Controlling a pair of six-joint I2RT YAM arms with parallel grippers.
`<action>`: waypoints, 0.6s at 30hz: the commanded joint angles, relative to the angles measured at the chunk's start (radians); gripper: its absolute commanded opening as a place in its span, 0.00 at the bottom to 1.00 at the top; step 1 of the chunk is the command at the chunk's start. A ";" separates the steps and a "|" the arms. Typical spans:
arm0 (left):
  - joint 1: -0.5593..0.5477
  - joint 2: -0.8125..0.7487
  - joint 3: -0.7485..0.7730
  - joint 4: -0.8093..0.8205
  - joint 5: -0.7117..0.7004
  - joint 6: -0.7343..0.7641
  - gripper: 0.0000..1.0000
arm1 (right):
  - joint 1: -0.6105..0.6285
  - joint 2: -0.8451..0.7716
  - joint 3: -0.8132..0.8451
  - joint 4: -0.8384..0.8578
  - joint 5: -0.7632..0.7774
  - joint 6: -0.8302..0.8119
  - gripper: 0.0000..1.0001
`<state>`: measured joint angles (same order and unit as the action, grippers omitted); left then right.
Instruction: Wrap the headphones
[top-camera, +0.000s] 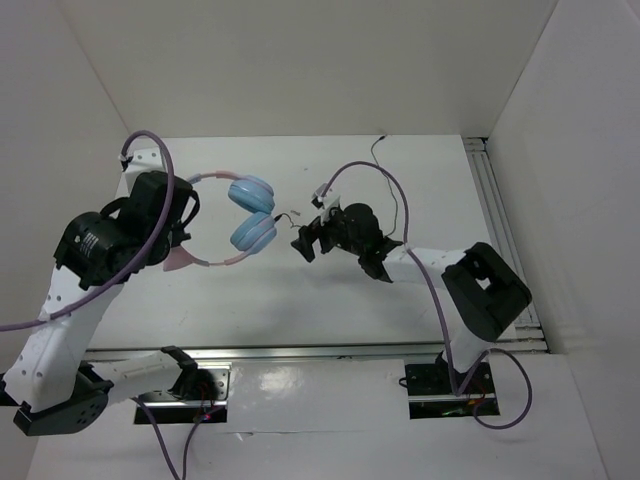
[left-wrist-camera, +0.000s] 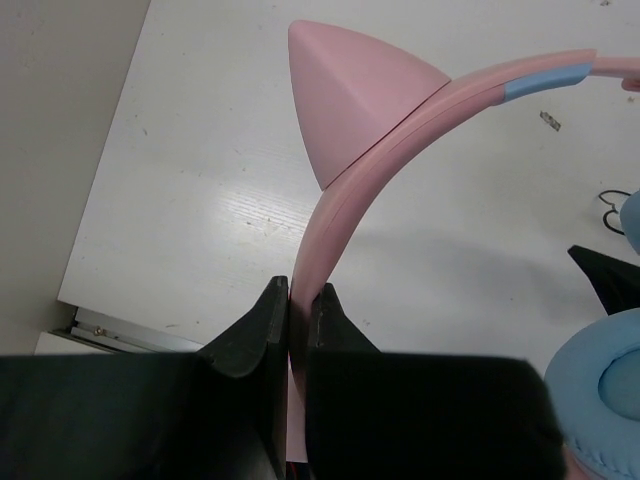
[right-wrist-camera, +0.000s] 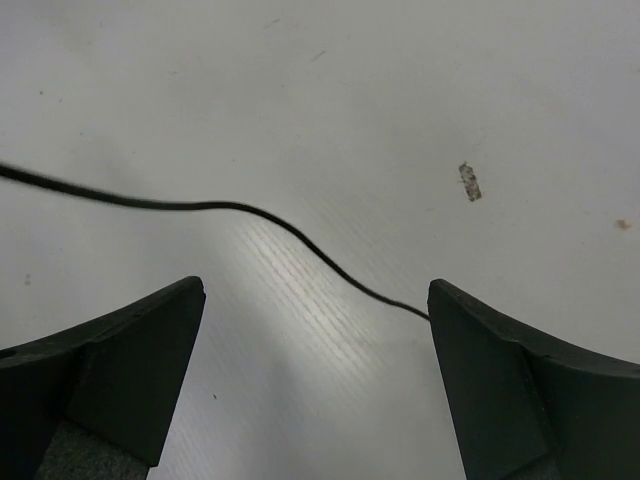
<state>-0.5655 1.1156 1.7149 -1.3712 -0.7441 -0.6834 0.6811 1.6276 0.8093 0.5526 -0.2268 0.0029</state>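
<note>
The headphones (top-camera: 251, 192) sat left of centre in the overhead frame, above the white table (top-camera: 330, 300). Their pink headband (left-wrist-camera: 330, 215) was clamped between the closed fingers of the left gripper (left-wrist-camera: 298, 300), low in the left wrist view. The right gripper (top-camera: 305, 243) hovered just right of the ear cups (top-camera: 253, 232), jaws spread wide and holding nothing. The two round, light blue cups lay one above the other in the frame. The band bore a pointed pink cat ear (left-wrist-camera: 350, 95). A thin black cable (right-wrist-camera: 250, 208) curved across the right wrist view to the right finger's inner edge.
</note>
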 joint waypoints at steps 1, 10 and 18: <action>0.006 -0.033 0.023 0.064 0.040 0.022 0.00 | -0.029 0.061 0.088 0.135 -0.083 -0.001 1.00; 0.015 -0.045 0.011 0.064 0.009 0.002 0.00 | -0.081 0.250 0.163 0.196 -0.232 0.097 0.00; 0.015 -0.007 -0.147 0.148 -0.063 0.024 0.00 | -0.003 -0.167 -0.085 0.019 0.185 0.022 0.00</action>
<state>-0.5564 1.0904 1.6108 -1.3434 -0.7727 -0.6590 0.6174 1.6421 0.7444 0.6216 -0.2451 0.0795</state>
